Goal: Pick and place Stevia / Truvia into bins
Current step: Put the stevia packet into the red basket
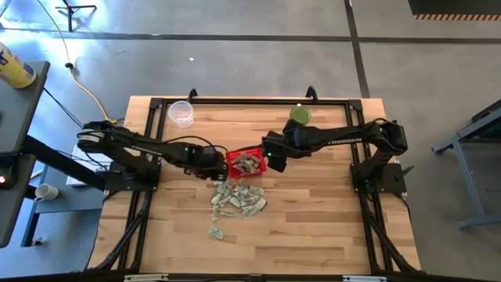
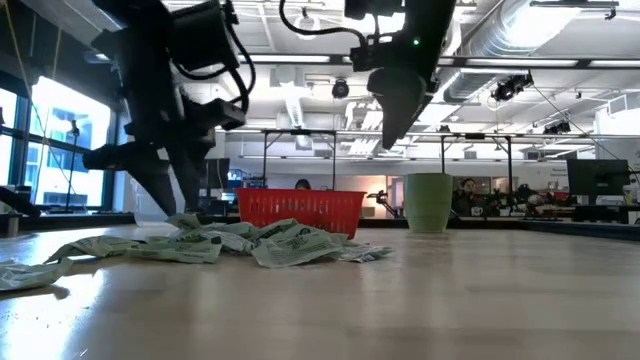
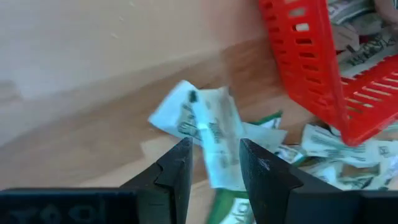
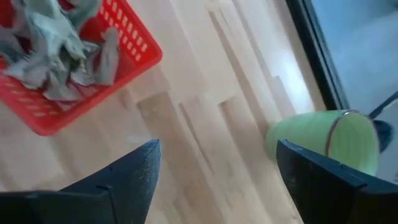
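Observation:
A red basket sits mid-table holding several pale green and white sachets. More sachets lie in a loose pile on the wood just near of it, and one lies apart. My left gripper is open. It points down at the basket's left side, over the far end of the pile. A crumpled sachet shows in the gap between its fingers, and I cannot tell whether they touch it. My right gripper hangs wide open above the table, right of the basket, with nothing between its fingers.
A clear plastic cup stands at the far left of the table and a green cup at the far middle. A black frame runs along the table's far and side edges. Bare wood lies right of the pile.

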Action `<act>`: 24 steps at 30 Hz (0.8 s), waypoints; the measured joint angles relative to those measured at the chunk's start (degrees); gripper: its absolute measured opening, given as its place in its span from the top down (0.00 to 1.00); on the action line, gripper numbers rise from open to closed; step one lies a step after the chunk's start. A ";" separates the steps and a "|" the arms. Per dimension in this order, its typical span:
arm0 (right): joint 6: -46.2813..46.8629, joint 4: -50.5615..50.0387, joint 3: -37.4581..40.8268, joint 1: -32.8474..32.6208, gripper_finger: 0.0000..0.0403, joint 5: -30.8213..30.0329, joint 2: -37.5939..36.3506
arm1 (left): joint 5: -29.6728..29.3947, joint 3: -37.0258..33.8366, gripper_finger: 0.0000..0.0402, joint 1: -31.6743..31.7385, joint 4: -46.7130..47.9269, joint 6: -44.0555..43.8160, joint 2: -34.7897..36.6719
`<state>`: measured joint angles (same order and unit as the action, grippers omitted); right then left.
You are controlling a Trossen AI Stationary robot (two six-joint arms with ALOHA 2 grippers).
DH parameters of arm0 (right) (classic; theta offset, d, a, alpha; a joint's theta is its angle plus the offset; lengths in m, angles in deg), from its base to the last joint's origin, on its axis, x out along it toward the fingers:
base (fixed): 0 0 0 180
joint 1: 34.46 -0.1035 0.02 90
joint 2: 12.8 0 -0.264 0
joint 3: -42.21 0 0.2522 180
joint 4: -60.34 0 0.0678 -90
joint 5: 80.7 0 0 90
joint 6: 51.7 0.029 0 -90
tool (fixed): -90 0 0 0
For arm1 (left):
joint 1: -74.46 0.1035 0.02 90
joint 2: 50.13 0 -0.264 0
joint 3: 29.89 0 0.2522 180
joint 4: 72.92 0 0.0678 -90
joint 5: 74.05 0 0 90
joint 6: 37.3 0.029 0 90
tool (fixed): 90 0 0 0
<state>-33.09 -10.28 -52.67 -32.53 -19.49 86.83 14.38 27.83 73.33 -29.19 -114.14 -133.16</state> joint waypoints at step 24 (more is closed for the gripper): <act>-0.27 7.48 5.17 0.31 0.23 1.53 0.00 | 0.44 5.95 0.81 -2.67 10.17 7.75 -9.91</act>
<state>-33.35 -2.80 -47.49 -32.22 -17.95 86.83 14.83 33.78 70.66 -19.02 -106.38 -143.07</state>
